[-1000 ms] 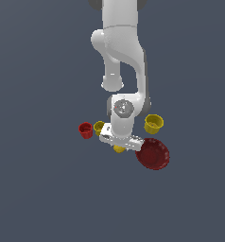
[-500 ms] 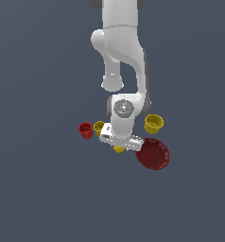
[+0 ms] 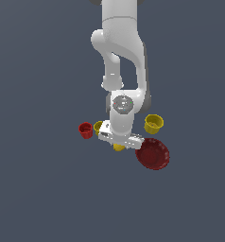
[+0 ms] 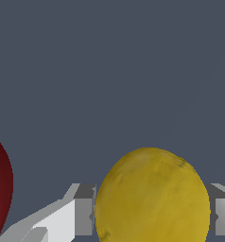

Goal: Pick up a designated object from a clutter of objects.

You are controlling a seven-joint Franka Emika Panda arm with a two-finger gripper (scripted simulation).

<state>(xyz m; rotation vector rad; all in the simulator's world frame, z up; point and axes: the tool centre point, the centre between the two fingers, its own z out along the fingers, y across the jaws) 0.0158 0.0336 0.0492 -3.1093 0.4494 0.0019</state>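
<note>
1. Yellow fills the gap between your jaws: the yellow ball point(image 4: 152, 196) sits there with a grey finger point(image 4: 84, 210) on either side of it, but you cannot tell from the wrist view whether the pads press on it.
2. You see the gripper point(image 3: 119, 142) low over the desk point(image 3: 48, 189) in the exterior view, with only a sliver of the ball point(image 3: 118, 148) showing under it.
3. You find the dark red plate point(image 3: 152, 154) just beside the gripper, on the exterior view's right.
4. You have the larger yellow cup point(image 3: 153, 123) beyond the plate.
5. You see the small yellow cup point(image 3: 99, 126) and the small red cup point(image 3: 85, 130) on the exterior view's left, close together.
</note>
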